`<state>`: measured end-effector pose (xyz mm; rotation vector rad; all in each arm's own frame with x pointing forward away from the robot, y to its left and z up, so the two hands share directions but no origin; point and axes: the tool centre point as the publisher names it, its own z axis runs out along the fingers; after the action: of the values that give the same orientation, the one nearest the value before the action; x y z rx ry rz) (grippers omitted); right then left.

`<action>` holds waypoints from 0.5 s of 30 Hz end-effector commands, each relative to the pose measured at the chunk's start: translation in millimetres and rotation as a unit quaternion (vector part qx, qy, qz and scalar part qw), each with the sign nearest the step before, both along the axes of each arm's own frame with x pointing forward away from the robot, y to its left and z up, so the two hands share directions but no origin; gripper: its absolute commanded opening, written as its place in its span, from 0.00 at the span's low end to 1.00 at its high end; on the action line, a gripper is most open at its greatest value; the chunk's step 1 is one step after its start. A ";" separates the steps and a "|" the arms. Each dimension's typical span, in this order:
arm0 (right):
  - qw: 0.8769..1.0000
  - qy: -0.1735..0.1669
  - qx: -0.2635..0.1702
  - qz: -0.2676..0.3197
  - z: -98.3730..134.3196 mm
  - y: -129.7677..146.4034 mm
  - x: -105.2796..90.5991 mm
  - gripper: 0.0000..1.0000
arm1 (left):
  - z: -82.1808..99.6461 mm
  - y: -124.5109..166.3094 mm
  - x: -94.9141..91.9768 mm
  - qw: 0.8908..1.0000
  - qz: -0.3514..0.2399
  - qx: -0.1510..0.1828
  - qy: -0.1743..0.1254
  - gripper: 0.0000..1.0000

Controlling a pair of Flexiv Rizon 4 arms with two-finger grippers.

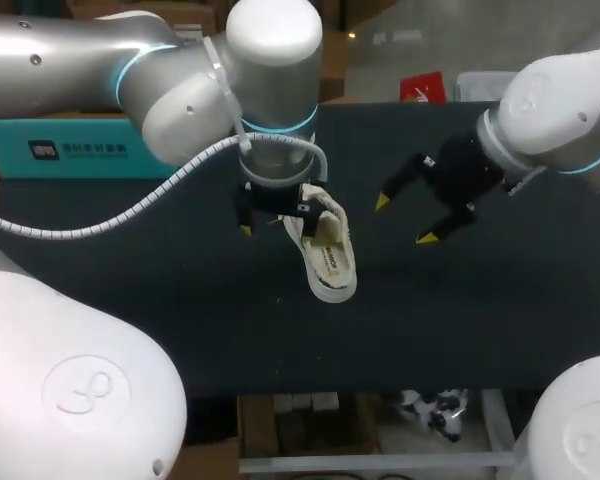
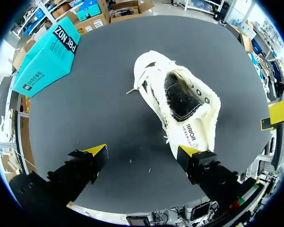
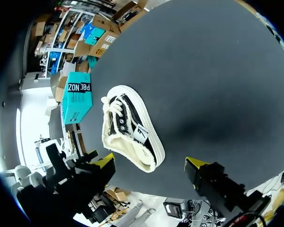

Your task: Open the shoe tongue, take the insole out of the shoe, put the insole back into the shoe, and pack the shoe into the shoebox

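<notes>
Dark desk carried a white shoe; left jaws hovered open over it, right jaws open nearby.

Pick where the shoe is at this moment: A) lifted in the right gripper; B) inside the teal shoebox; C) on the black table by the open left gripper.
C: the shoe lies on the table beside the open left gripper. The shoebox stands apart, and the right gripper is open and holds nothing.
</notes>
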<state>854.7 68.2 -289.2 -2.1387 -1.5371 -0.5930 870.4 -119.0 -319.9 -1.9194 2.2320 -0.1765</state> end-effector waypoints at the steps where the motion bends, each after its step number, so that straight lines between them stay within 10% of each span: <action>1: 1.000 0.008 0.003 0.006 5.1 -3.2 1.5 1.00 | -14.3 -8.5 6.7 1.000 0.016 -0.009 0.008 1.00; 15: 0.992 0.002 -0.054 0.114 21.2 -18.3 2.0 1.00 | -31.6 -30.3 14.5 0.995 0.095 -0.021 -0.011 1.00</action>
<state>852.7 46.7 -282.4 -2.0176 -1.7842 -0.5086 880.3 -143.2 -346.9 -2.1200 2.0449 -0.2336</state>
